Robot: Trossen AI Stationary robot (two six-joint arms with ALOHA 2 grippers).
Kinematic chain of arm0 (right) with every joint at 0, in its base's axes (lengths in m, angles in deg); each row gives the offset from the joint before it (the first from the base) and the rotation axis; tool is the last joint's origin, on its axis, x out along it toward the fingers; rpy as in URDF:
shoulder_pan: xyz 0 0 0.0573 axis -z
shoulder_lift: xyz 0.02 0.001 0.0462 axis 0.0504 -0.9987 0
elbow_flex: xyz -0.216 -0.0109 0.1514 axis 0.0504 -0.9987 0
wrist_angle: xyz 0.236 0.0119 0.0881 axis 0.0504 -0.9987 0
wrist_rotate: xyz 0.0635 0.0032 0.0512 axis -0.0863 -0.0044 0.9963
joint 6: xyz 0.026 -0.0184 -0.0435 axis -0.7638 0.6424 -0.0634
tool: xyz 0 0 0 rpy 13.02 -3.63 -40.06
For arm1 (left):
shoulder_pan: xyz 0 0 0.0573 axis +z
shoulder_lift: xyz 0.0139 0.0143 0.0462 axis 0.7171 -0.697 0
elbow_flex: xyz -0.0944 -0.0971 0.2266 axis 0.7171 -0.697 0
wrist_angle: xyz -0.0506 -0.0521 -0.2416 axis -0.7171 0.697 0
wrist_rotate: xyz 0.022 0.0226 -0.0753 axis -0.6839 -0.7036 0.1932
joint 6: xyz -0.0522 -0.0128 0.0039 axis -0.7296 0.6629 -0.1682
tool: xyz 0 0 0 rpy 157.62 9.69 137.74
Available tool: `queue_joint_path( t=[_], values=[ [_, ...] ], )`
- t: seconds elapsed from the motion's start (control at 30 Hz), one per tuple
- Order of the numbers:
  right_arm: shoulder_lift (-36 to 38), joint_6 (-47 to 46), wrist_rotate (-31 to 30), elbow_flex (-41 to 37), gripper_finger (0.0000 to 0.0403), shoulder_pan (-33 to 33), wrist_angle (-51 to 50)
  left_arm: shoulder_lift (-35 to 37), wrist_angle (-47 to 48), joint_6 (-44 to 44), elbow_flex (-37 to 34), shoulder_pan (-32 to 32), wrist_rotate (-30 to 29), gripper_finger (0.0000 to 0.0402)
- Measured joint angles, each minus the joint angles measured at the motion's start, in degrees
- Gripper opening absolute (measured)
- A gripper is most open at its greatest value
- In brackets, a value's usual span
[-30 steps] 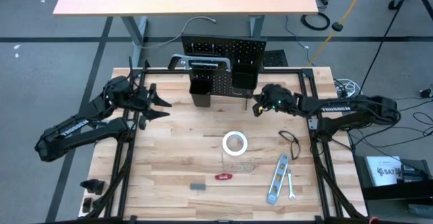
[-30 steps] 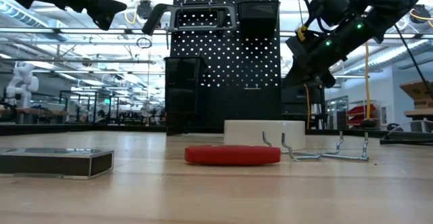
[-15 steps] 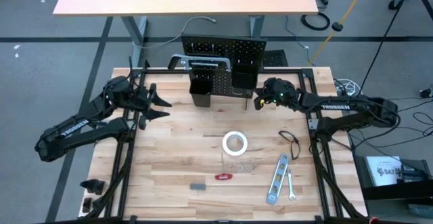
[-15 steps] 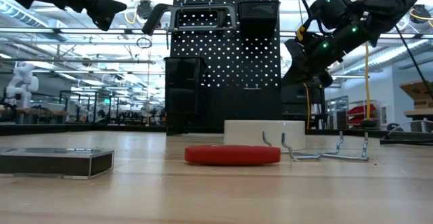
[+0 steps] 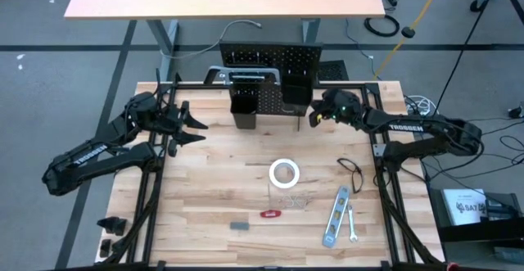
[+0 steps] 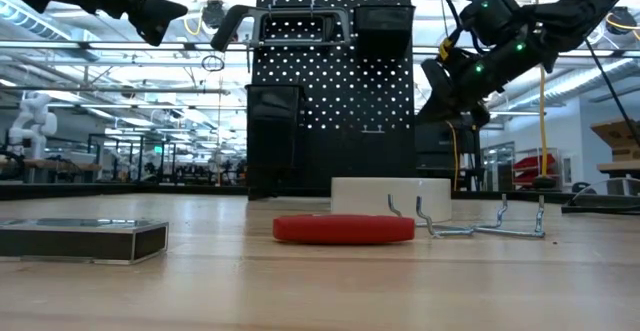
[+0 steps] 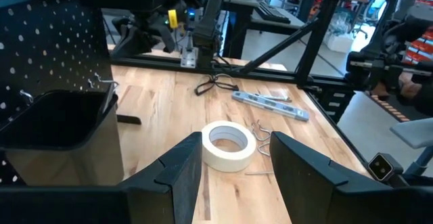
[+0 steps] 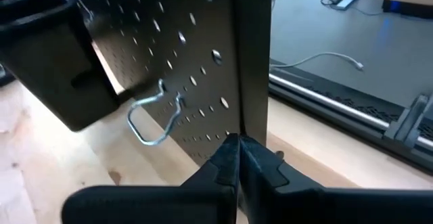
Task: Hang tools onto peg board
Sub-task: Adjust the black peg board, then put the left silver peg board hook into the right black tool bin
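Wooden table under both arms, big workshop room behind. Right gripper pinched tight shut, holding nothing, up by right edge of peg board at table's back edge. Since a second ago it moved a bit back and closer to board. Hacksaw hangs on board. Left gripper half open, empty, in air near back left corner, not moved. White tape roll mid-table, level and wrench near front right corner, same spots.
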Motion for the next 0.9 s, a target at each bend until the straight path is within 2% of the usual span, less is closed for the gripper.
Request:
queue_joint_path(
  t=[0.5,0.7,0.9],
  values=[
    [0.00,-0.19,0.65,0.00,0.0000,2.63,1.90,0.00,-0.01,-0.02,0.01,0.00,-0.07,0.0178],
    [0.61,-2.59,5.05,0.00,0.0000,0.47,-0.13,0.00,0.05,-0.18,0.01,0.01,-0.04,0.0178],
    [3.09,-6.53,8.18,0.00,0.0000,-5.10,-1.55,0.00,-0.40,-1.41,-0.51,-1.90,0.31,0.0178]
  ],
)
